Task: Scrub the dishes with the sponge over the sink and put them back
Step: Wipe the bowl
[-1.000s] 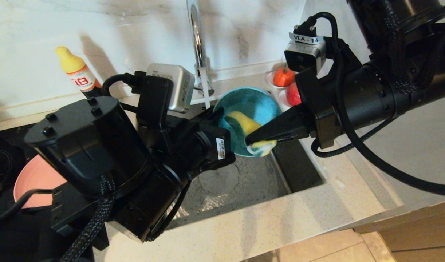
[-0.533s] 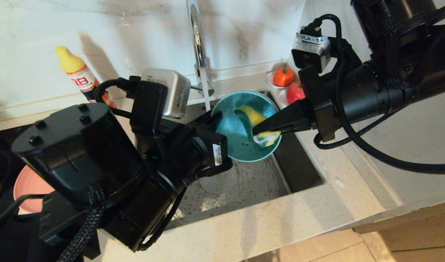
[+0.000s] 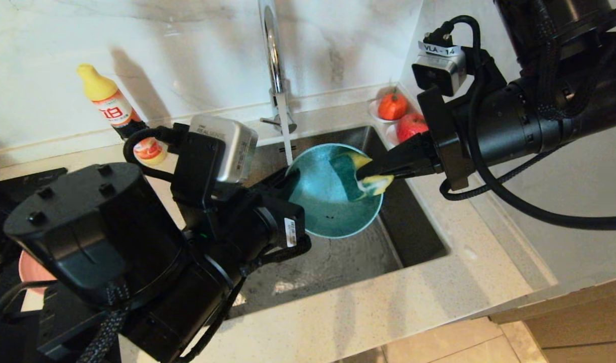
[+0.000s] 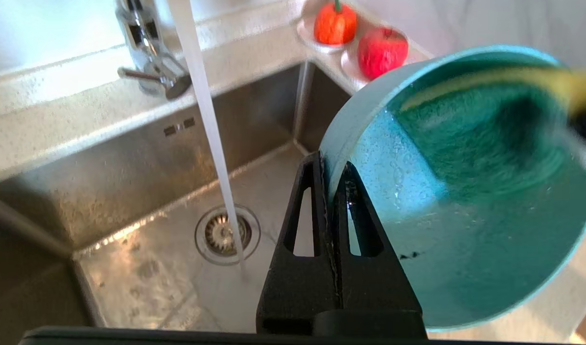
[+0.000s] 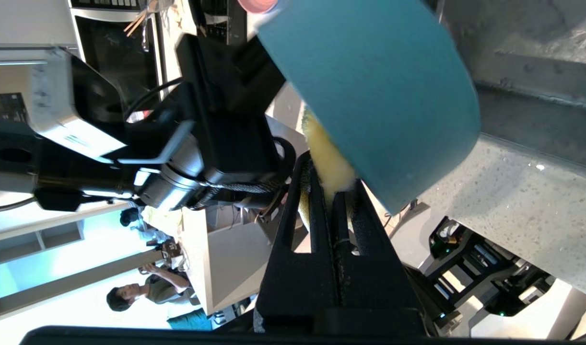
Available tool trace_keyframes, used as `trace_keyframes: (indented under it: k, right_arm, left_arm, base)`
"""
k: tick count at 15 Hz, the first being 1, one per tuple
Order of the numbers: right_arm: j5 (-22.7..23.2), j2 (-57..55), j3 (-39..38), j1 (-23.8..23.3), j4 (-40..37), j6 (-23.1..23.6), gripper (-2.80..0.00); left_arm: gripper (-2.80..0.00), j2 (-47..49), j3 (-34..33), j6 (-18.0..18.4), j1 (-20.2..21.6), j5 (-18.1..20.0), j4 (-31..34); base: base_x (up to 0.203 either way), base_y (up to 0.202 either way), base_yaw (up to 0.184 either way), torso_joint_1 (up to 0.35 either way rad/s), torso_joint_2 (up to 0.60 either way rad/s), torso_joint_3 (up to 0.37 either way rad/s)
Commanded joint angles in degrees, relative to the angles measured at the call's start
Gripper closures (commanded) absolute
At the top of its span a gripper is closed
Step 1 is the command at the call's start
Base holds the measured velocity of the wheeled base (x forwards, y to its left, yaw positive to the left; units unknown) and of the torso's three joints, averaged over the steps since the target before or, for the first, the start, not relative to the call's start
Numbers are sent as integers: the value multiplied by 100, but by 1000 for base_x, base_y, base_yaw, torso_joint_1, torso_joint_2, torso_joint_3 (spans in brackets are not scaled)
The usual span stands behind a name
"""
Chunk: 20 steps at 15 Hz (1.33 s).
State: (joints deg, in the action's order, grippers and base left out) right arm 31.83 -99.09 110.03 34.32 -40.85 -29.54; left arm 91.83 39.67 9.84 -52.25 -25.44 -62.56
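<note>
Now | left hand (image 4: 332, 165) clamped on bowl (image 3: 324, 212) rim | right hand (image 3: 361, 175) pinching sponge (image 3: 361, 177) inside bowl

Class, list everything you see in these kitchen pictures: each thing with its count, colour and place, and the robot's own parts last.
bowl: one, teal, held tilted over the sink
sponge: one, yellow and green, pressed inside the bowl
sink: one, steel, set in the counter
tap: one, chrome, behind the sink, water running
plate: one, pink, far left, mostly hidden
bottle: one, yellow cap, by the wall
fruit: two, red, on white saucers at the sink's back corner
left end effector: shut on the bowl's rim
right end effector: shut on the sponge
</note>
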Motion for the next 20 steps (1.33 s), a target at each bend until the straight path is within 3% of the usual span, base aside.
trace_keyframes:
  k: [1, 5, 20]
  right_arm:
    - [16, 30, 1, 5, -11, -17, 0]
    - [16, -105, 9, 173, 18, 9, 0]
    - [-133, -93, -254, 207, -63, -35, 0]
  left_arm:
    - [0, 17, -185, 4, -39, -6, -74]
    - [0, 26, -232, 9, -163, 171, -151]
    - [0, -69, -82, -35, -163, 162, -142]
  base:
    - [0, 0, 0, 0, 0, 0]
    - [0, 0, 0, 0, 0, 0]
    - [0, 0, 0, 0, 0, 0]
